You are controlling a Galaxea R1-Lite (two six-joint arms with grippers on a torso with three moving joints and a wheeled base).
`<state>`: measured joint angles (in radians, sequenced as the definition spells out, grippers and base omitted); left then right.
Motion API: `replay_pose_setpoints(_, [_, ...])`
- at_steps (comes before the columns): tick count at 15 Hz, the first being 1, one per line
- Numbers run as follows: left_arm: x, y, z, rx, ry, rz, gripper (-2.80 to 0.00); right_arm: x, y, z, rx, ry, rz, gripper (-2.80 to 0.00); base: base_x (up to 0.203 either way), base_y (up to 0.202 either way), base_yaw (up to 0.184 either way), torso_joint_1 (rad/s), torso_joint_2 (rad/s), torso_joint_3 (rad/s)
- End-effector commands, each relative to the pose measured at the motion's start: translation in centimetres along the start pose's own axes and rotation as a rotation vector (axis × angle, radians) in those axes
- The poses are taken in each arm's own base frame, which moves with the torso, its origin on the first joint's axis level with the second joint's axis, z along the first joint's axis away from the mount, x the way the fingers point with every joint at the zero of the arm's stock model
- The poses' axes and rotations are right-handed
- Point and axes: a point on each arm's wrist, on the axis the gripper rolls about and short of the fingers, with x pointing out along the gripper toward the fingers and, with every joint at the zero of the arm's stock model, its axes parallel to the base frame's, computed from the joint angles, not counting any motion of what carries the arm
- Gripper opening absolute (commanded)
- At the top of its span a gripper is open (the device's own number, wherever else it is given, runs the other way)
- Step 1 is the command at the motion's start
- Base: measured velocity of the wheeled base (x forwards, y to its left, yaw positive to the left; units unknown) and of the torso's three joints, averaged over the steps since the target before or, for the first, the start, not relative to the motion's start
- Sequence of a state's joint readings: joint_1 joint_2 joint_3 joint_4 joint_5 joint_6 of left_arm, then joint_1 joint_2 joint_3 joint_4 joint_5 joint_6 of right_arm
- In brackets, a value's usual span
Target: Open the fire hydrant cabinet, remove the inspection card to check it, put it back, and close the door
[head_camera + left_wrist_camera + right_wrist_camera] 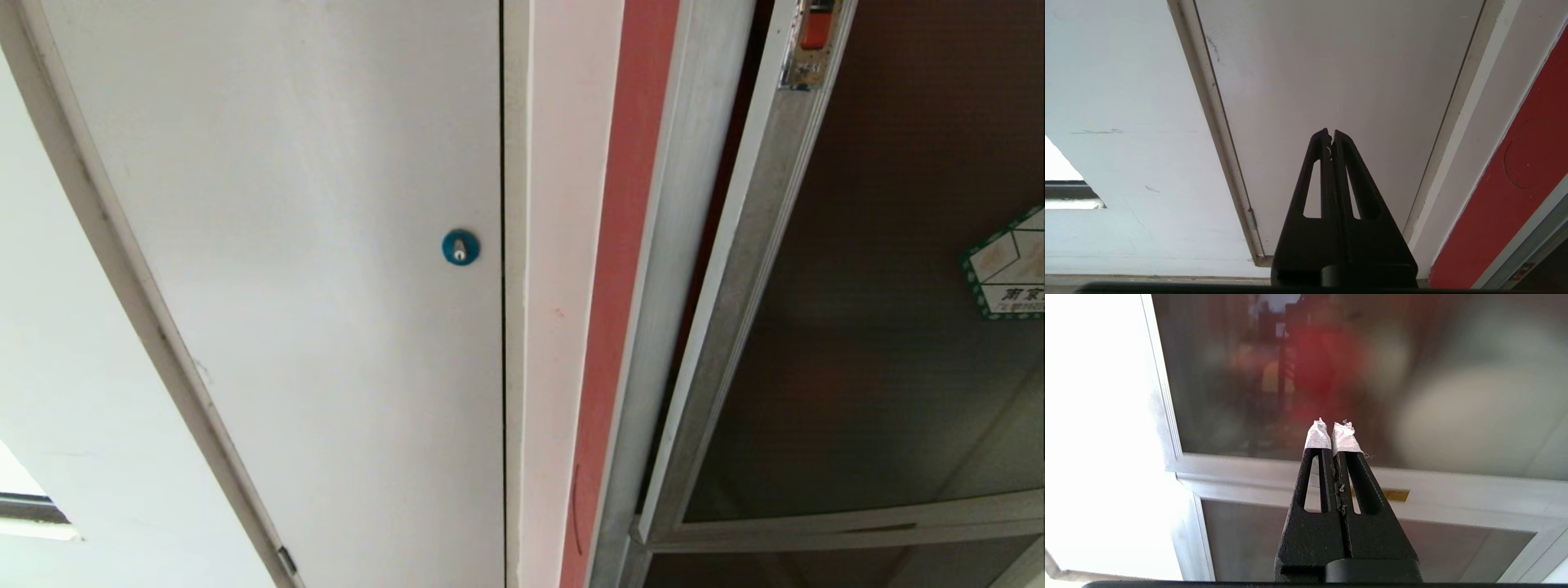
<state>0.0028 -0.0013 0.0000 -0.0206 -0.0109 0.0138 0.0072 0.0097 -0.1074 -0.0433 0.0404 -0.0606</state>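
Note:
The fire hydrant cabinet's silver frame runs down the right of the head view. The door, dark glass in a silver frame, carries a green-bordered sticker and a red latch; a dark gap runs along its latch edge. My right gripper is shut, its tape-wrapped tips empty, close before the door glass, through which a blurred red shape shows. My left gripper is shut and empty, facing the white-grey panel. The inspection card is hidden. Neither gripper shows in the head view.
Left of the cabinet stands a white-grey panel with a blue round lock, then a red strip. Below the door's cross rail, which bears a yellow label, lies a smaller glass panel. White wall fills the far left.

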Motion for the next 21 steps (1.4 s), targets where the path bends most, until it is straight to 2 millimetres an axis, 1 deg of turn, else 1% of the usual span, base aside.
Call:
replay_pose_setpoints(1, [0.1,0.0,-0.2,0.000,0.007,0.000,-2.80,0.3,0.1,-1.6,-0.003,0.025,0.001,-2.80,0.000,0.000,0.000,0.000,0.00,0.000])
replay_pose_setpoints(4, [0.1,0.0,-0.2,0.000,0.007,0.000,-2.80,0.5,0.1,-2.6,-0.017,0.049,-0.003,-2.80,0.000,0.000,0.000,0.000,0.00,0.000])
replay_pose_setpoints(9, [0.1,0.0,-0.2,0.000,0.007,-0.001,-2.80,0.4,0.2,-3.5,0.002,0.141,-0.008,-2.80,0.000,0.000,0.000,0.000,0.00,0.000])
replay_pose_setpoints(14, [0.1,0.0,-0.2,0.000,0.007,0.000,-2.80,0.4,0.1,-3.5,0.060,0.140,-0.019,-2.80,0.000,0.000,0.000,0.000,0.00,0.000])
replay_pose_setpoints(21, [0.1,0.0,-0.2,0.000,0.007,0.000,-2.80,0.4,0.1,-3.5,0.061,0.140,-0.019,-2.80,0.000,0.000,0.000,0.000,0.00,0.000])
